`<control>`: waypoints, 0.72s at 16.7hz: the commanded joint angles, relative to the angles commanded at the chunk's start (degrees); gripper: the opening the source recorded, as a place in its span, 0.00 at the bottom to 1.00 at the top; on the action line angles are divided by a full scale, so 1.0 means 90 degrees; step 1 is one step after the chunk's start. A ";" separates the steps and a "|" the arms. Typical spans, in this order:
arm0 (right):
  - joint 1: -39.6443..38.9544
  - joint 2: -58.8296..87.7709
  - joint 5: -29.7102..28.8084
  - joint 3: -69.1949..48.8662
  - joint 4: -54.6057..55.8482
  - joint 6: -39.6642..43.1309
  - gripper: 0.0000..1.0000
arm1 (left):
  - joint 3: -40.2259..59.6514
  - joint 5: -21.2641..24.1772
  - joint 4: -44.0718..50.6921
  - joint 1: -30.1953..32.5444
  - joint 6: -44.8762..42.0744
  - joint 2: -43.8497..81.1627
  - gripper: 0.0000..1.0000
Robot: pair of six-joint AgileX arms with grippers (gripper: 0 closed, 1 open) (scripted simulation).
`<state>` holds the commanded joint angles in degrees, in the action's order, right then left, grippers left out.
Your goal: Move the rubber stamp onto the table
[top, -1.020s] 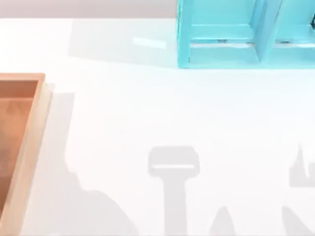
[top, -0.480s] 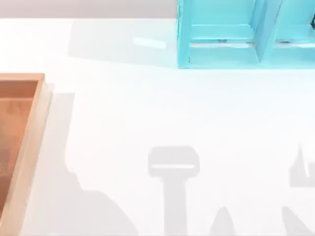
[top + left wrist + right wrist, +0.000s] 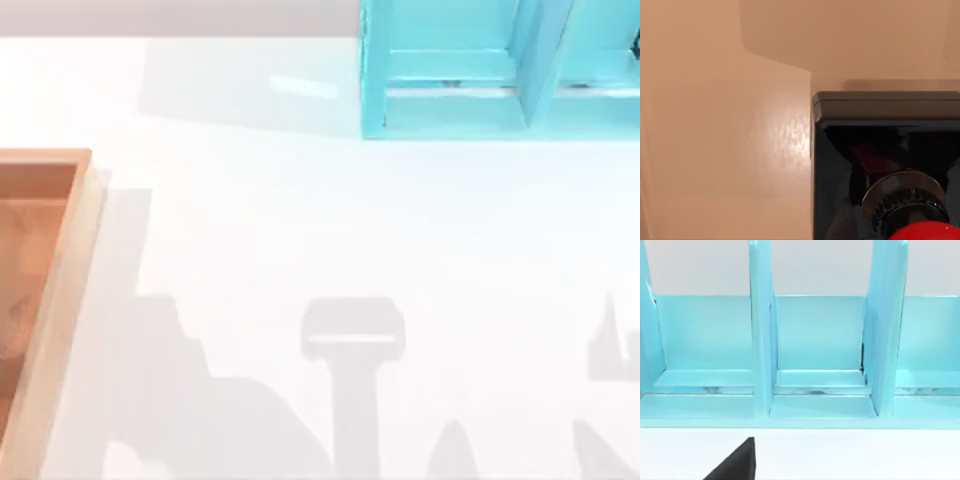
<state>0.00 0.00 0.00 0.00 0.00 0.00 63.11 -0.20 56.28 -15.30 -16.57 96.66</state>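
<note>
The rubber stamp (image 3: 890, 165) appears in the left wrist view: a black square block with a flat dark-grey top edge and a glossy face that carries a dull red reflection, and, nearer the camera, a ridged silvery collar from which the round red knob rises. It sits on a light-brown wooden surface with a soft sheen, the same colour as the wooden tray (image 3: 60, 290); from the top view that tray lies at the 9 o'clock edge of the table (image 3: 350, 220), its raised rim running toward 7 o'clock, and the stamp itself cannot be made out there. The left claw's state cannot be told from these pictures, nor whether it touches the stamp. Grey shadows of arms fall across the white table from 8 o'clock round to 4 o'clock. A turquoise shelf unit (image 3: 500, 70) stands at about 1 o'clock on the table, with upright dividers making open compartments; the right wrist view faces those compartments head-on from a little way off. In that view a black wedge shows low over the white surface; the right claw's state cannot be told either.
</note>
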 joint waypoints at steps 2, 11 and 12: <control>0.0000 0.0000 0.0000 0.0000 0.0000 0.0000 1.00 | 0.0494 -0.0001 0.0617 0.0510 0.0527 -0.0076 0.00; 0.0000 0.0000 0.0000 0.0000 0.0000 0.0000 1.00 | 0.2552 -0.0001 0.3316 0.2990 0.2989 -0.0725 0.00; 0.0000 0.0000 0.0000 0.0000 0.0000 0.0000 1.00 | 0.2589 -0.0002 0.3356 0.3030 0.3030 -0.0743 0.00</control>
<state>0.00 0.00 0.00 0.00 0.00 0.00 86.41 -0.21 86.48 11.97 10.70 89.97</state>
